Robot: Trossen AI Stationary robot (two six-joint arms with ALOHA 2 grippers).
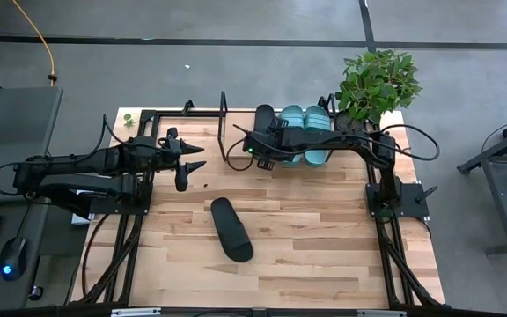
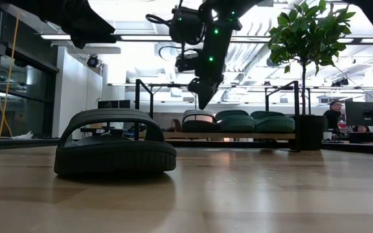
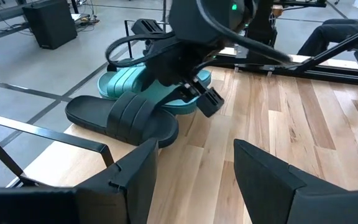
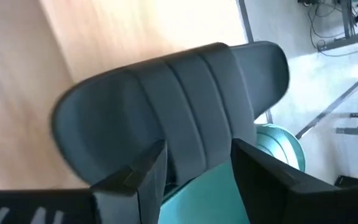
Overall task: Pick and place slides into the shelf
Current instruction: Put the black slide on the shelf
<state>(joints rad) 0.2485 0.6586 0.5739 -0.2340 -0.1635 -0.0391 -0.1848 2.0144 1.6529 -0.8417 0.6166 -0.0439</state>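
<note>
- One black slide (image 1: 231, 229) lay alone on the table (image 1: 324, 255), well apart from the shelf (image 1: 236, 132), sole down with its strap arching up.
- Three other slides sat on the shelf board: a black one (image 3: 120, 118) and two teal ones (image 1: 306, 132) beside it.
- The right gripper (image 3: 197, 96) hung just above the shelved slides with its fingers apart, holding nothing; in its own wrist view the black slide's ribbed strap showed between the fingers.
- The left gripper (image 1: 187, 158) waited near the shelf's left end, its fingers spread and empty.
- The loose slide looked like light, soft rubber: it would likely flex rather than break, and the matte surface should give fair grip.
- The strap seemed the best hold, since it stood clear of the table and was thin enough for the fingers to close across; pinching the footbed's side edge looked possible but closer to the wood.
- Held by the strap, the sole might hang and swing, so a tilt on release was a risk.
</note>
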